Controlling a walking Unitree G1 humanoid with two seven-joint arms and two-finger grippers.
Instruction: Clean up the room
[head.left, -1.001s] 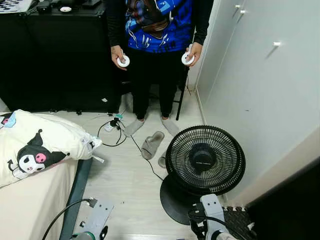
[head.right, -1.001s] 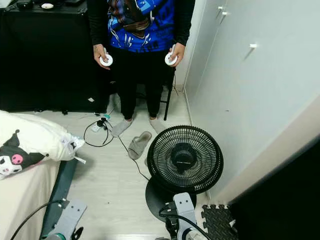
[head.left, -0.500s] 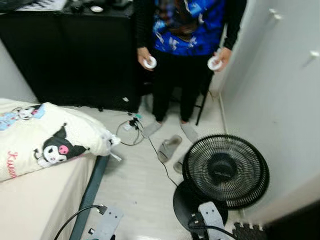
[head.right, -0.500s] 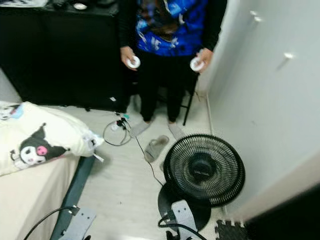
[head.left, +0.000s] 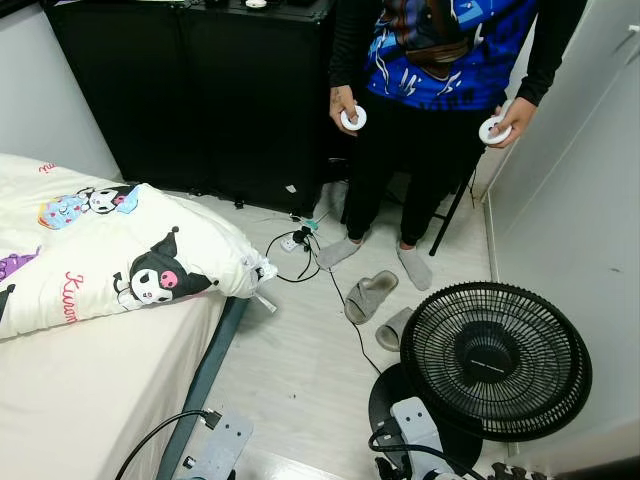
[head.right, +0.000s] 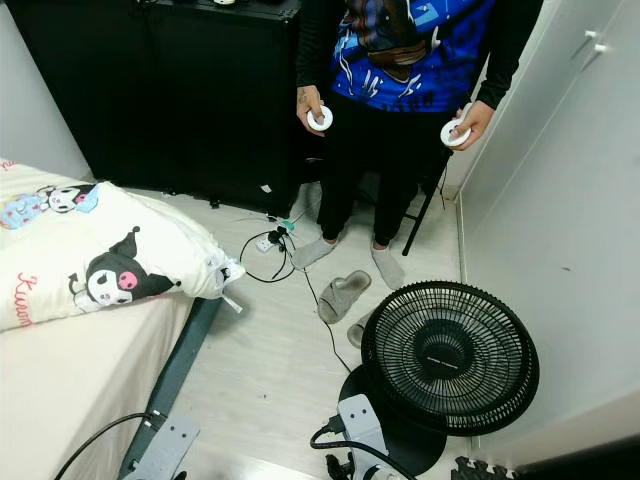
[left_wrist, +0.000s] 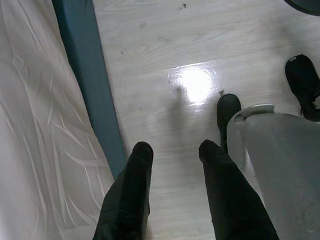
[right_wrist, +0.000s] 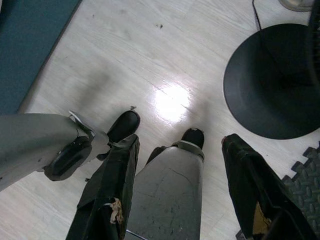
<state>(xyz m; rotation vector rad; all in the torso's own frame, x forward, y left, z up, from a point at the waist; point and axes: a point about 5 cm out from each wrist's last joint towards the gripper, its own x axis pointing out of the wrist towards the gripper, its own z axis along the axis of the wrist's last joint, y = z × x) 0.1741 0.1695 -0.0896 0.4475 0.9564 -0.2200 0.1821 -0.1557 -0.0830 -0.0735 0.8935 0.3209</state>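
A pair of grey slippers (head.left: 370, 295) lies on the pale wood floor between the bed and a black floor fan (head.left: 495, 360). A white pillow with a cartoon print (head.left: 150, 265) sits at the corner of the bed (head.left: 90, 400). Both arms hang low. My left gripper (left_wrist: 175, 147) is open over the floor beside the bed's teal frame (left_wrist: 80, 60). My right gripper (right_wrist: 182, 142) is open above my own legs, near the fan's round base (right_wrist: 270, 80). Neither holds anything.
A person (head.left: 430, 100) stands at the back with a white controller in each hand. A black cabinet (head.left: 200, 90) lines the far wall, white wardrobe doors (head.left: 590, 180) the right. A power strip with looped cable (head.left: 295, 240) lies on the floor. A foam mat (right_wrist: 300, 185) is by the fan.
The whole view has swung to the left, so more of the bed and pillow shows and the fan and person sit further right. Nothing in the room itself has moved.
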